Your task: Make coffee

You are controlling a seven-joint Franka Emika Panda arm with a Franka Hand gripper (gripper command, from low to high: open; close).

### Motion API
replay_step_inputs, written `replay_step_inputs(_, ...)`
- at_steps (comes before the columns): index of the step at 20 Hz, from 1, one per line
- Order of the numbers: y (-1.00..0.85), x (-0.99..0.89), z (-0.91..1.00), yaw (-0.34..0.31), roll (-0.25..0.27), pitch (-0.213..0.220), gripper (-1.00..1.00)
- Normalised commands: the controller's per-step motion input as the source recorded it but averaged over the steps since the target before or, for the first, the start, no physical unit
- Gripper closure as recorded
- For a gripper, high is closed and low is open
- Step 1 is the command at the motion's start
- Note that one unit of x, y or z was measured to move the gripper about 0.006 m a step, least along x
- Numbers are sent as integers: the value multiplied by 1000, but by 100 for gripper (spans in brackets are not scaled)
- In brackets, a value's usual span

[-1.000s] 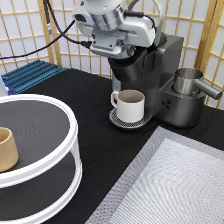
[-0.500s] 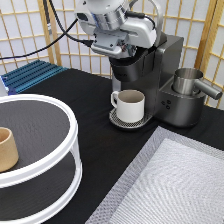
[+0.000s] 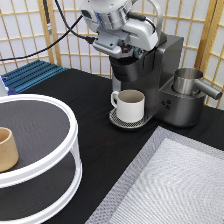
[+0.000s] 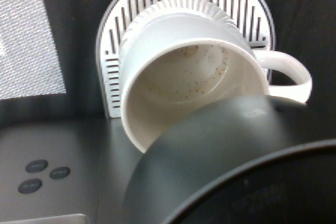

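Hovering at the exterior view's top, the gripper [image 3: 129,50] is seen directly over the dark brew head of the coffee machine [image 3: 160,80], pressed close against its top. Whether its fingers are spread or closed cannot be told, since they are hidden between the hand's housing and the machine. A small reddish-brown patch is glimpsed just under the hand at the brew head's opening, but it cannot be said for certain that this is the coffee pod.

Straight below the gripper, a white handled mug [image 3: 129,105] is set upright on the round slotted drip tray [image 3: 120,121] at the machine's base. In the wrist view the same mug [image 4: 187,75] is looked into from above: its inside is pale and speckled, with no liquid visible, and the brew head's dark rim crosses in front of it.

Beside the gripper, toward the exterior view's right, a metal pitcher [image 3: 190,82] is seated on the machine. Well apart, toward the exterior view's bottom left, a tan handleless cup [image 3: 6,149] is placed on the upper tier of a white two-level round stand [image 3: 70,150]. A grey woven mat [image 3: 175,185] is laid at the bottom right.
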Motion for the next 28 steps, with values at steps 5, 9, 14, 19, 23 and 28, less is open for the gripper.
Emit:
replay_step_inputs(5,-126,-371,126,-108,0,0,-100)
replay_step_inputs(9,-500,-463,44,-80,0,-3,-100)
replay_step_inputs(14,-369,-400,449,-71,-18,0,-100)
replay_step_inputs(19,270,-160,1000,-96,-20,0,-100)
replay_step_inputs(23,604,144,1000,-95,-84,2,-100)
replay_step_inputs(28,653,287,937,-72,-149,50,-100)
